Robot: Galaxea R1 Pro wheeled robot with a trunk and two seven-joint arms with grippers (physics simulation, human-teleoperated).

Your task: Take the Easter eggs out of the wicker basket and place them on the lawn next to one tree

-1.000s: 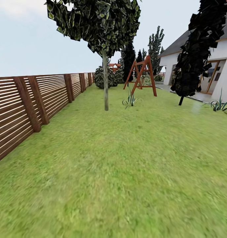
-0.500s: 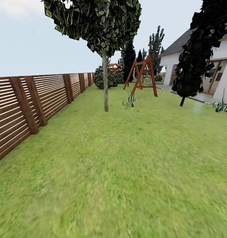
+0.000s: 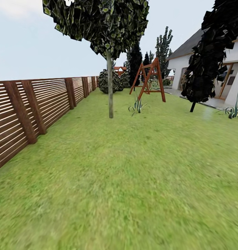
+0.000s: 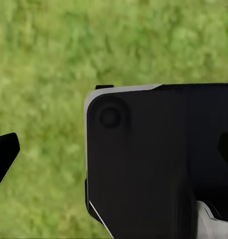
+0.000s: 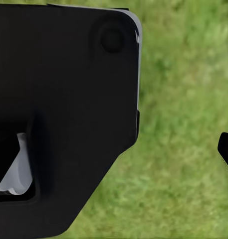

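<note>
The head view looks along the lawn (image 3: pixel 133 180) of the garden. The tree (image 3: pixel 110 83) with the thin pale trunk stands in the upper middle of the frame, and a small spiky plant (image 3: pixel 137 106) is just to the right of its foot. A brown slatted fence (image 3: pixel 32 107) runs along the left side, a red wooden swing frame (image 3: pixel 149 80) stands behind, and a white house (image 3: pixel 202 66) is at the upper right. Compared with the frame one second ago, the fence posts lie a little more to the left and the tree crown sits higher, so the camera has moved forward. The left wrist view shows blurred grass and the black body of my own base beneath the left claw (image 4: pixel 158 164), with one dark tip at the left edge. The right wrist view shows the right claw (image 5: pixel 69 114) the same way over grass. How wide either claw is I cannot tell.
</note>
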